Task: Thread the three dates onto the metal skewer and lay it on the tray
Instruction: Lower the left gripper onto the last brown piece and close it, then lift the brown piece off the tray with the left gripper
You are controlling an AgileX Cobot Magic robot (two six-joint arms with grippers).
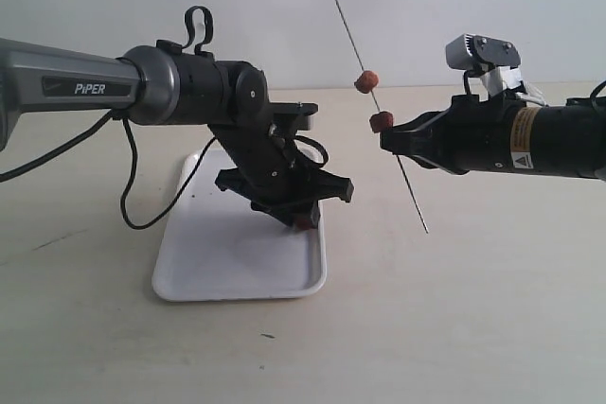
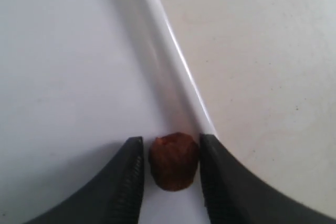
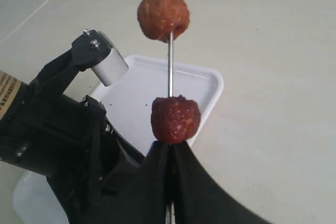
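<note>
The left gripper [image 1: 301,215] covers nearly all of the third date [image 1: 306,224], only a reddish sliver peeking out beneath it, and its arm [image 1: 180,82] blocks much of the tray's [image 1: 237,276] far edge. The metal skewer's [image 1: 352,29] middle disappears inside the right gripper's [image 1: 388,139] clamped jaws.

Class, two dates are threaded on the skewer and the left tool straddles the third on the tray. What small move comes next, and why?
Probably close the left tool on the third date. It flanks the date on the tray, with a thin gap visible on one side, so it looks ungripped. The right tool holds the skewer.
</note>
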